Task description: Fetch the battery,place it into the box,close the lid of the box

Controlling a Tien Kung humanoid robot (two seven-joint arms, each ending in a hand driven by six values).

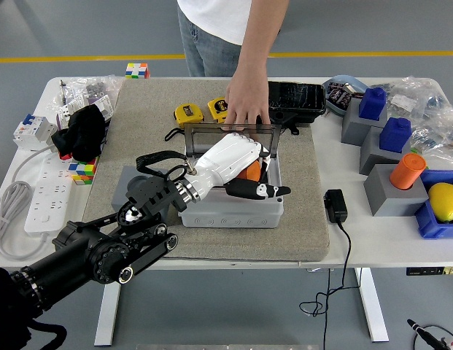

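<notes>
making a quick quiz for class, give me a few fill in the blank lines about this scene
1. The left robot hand reaches into the grey ____ on the mat.
2. The object under that hand is ____ in colour.
3. A person's hand rests on the box's open ____.
4. The two tape measures behind the box are ____.

Missing words: box; orange; lid; yellow

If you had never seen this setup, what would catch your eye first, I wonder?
The robot's white left hand, reaching over the open grey plastic box mid-table, where an orange battery shows beneath its palm. Just behind, a person's hand rests fingertips on the box's upright dark lid.
</notes>
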